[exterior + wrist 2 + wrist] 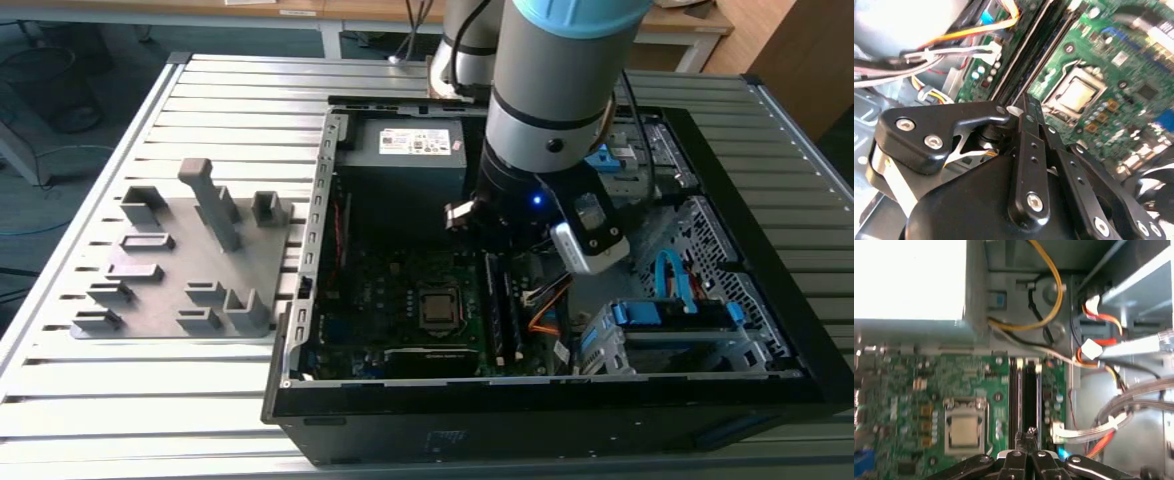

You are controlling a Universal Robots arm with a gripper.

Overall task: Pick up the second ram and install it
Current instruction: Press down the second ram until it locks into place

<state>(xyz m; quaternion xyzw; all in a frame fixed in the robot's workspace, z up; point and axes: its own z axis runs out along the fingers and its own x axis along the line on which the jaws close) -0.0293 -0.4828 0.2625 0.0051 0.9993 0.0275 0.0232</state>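
The arm reaches down into the open computer case (561, 390), which lies on its side on a slatted metal table (200, 390). The gripper (1029, 437) hangs just above the memory slots (1024, 395), to the exterior view's right of the CPU socket (437, 308).

In both wrist views the 2 fingers (1026, 120) are drawn together to a narrow point, tips meeting or very nearly so. I can't make out anything pinched between them, though a thin board held edge-on would be hard to tell from the dark slot behind.

The second ram (505, 312) seems to be 1 of the dark strips already standing in the slots; in the exterior view 2 long dark strips run side by side from near to far there. In the first wrist view the slots show as dark parallel channels with white latches (1031, 361) at the far end, and the fingertips sit right over them.

Room is tight. Orange, yellow and white cables (1094, 350) crowd the slots' right side, and the power supply (407, 148) closes off the far edge of the motherboard (374, 310). The case wall rises along the left. On the table to the left, well apart from the case, stands the grey fixture block (187, 260).
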